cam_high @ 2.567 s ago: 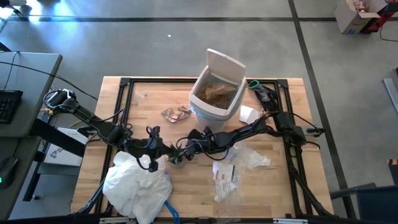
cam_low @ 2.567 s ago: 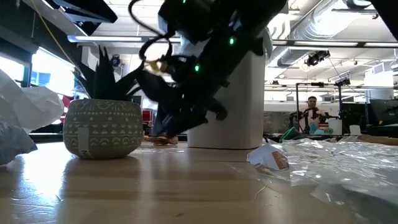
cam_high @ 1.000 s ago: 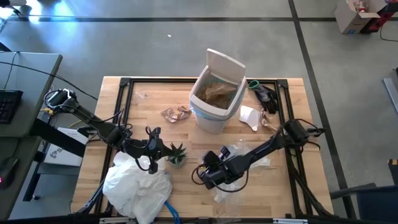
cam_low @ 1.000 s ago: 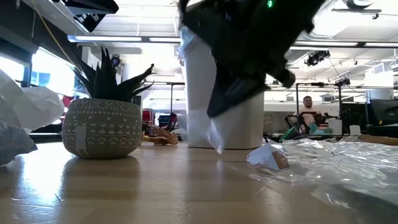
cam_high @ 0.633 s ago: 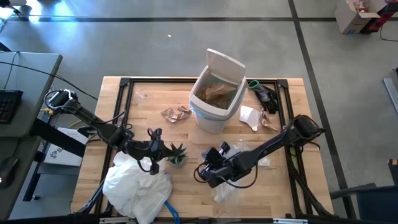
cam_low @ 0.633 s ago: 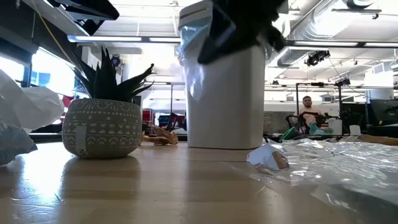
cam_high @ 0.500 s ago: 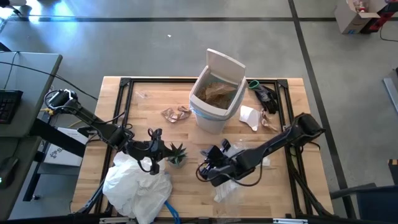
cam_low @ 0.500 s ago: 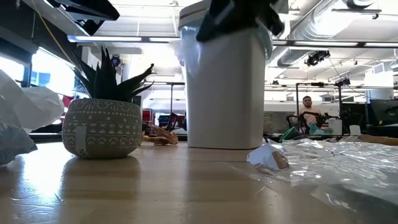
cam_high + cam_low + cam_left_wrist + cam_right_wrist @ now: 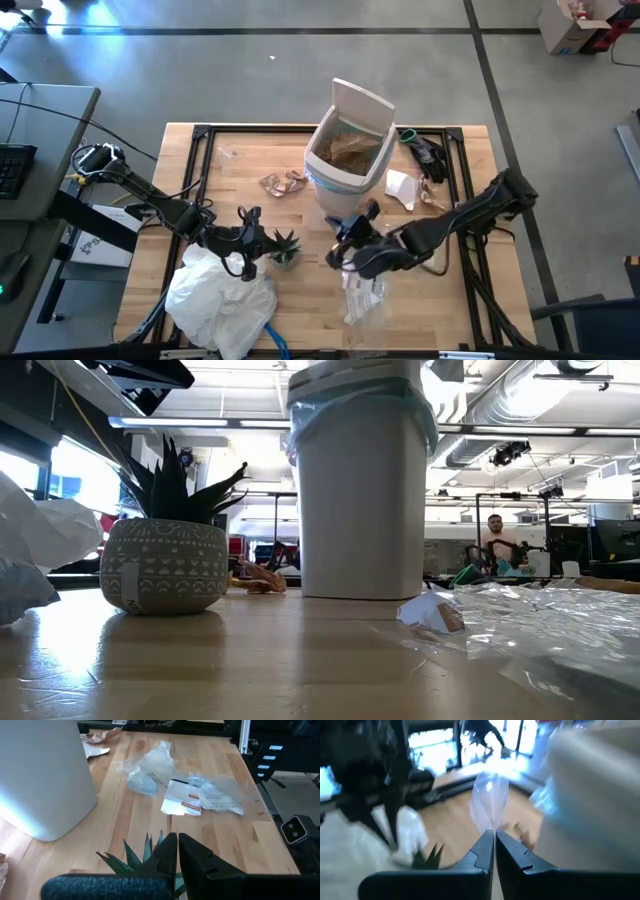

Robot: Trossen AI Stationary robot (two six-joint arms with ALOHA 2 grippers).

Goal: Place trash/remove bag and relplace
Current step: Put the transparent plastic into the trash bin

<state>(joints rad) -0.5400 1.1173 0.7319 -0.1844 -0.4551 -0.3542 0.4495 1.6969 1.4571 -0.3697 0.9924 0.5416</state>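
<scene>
The white bin point(image 9: 345, 170) stands at the far middle with its lid point(image 9: 362, 105) up, brown paper trash point(image 9: 350, 152) inside and the light-blue bag point(image 9: 300, 420) folded over its rim. More trash lies around it: brown paper point(image 9: 283, 183), a white scrap point(image 9: 400, 187) and clear wrappers point(image 9: 365, 290). My right gripper point(image 9: 345, 238) hangs just in front of the bin, shut on a clear plastic wrapper point(image 9: 490, 802). My left gripper point(image 9: 177, 845) is shut, right above the leaves of a small potted plant point(image 9: 284, 248); whether it touches them I cannot tell. My right gripper pinches one end of the clear wrapper point(image 9: 491, 826) between its two fingertips. The fingers slant slightly downward, coming from the table's right side. The wrapper sticks out past the fingertips as a crumpled strip, lifted clear of the table.
A crumpled white plastic bag point(image 9: 220, 300) with a blue cord fills the near left corner. A dark object with a green part point(image 9: 420, 150) lies at the far right beside the bin. A black frame point(image 9: 205, 130) runs around the tabletop. A person sits far behind the table point(image 9: 497, 540).
My right gripper has risen from the wrappers at the near middle and gone toward the bin, tipping closer to level. It has shut on the clear wrapper, which is now lifted clear of the table and above the low view.
</scene>
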